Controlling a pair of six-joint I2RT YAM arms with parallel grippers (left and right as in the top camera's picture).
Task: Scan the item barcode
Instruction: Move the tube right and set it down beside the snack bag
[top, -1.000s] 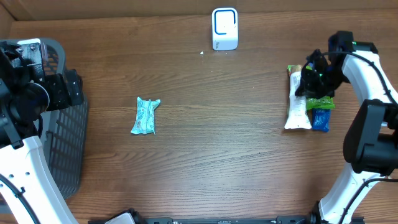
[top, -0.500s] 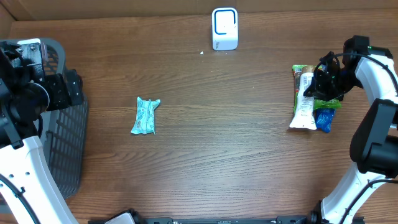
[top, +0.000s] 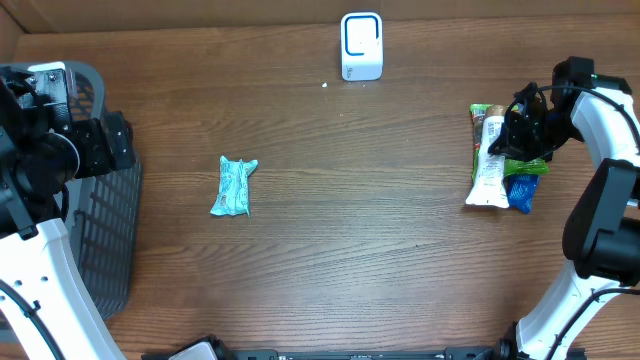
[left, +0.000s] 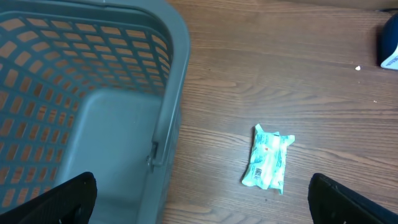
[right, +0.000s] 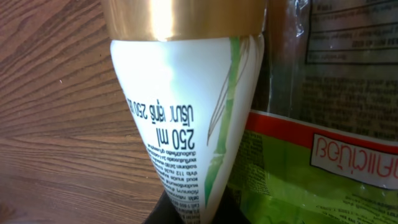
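Where the brown wooden table (top: 350, 260) neared its right edge, found a white plastic tube with a gold cap (top: 486, 170), lying lengthwise and pointing toward the far side. Saw its printed body taper in the right wrist view (right: 186, 124) down to a thin end set between the dark fingers of the right gripper (right: 189, 213). Read that claw as pinched almost closed on that thin end. From overhead, noted the same gripper (top: 520, 135) just right of the tube's upper part.

Touching the tube's right side, noted a green plastic packet with a red-and-white band (right: 298, 174), a brown item in clear wrap (right: 329, 56) above it, and a small blue packet (top: 517, 192) beside the tube's near end.

Farther off, at the table's far edge, marked a white upright scanner box (top: 361, 45). Well left of centre, spotted a crumpled teal wrapper (top: 233, 186) lying alone. At the left edge, saw a grey plastic mesh basket (top: 100, 230), and over its rim the left gripper (left: 205, 211), spread wide and holding nothing.
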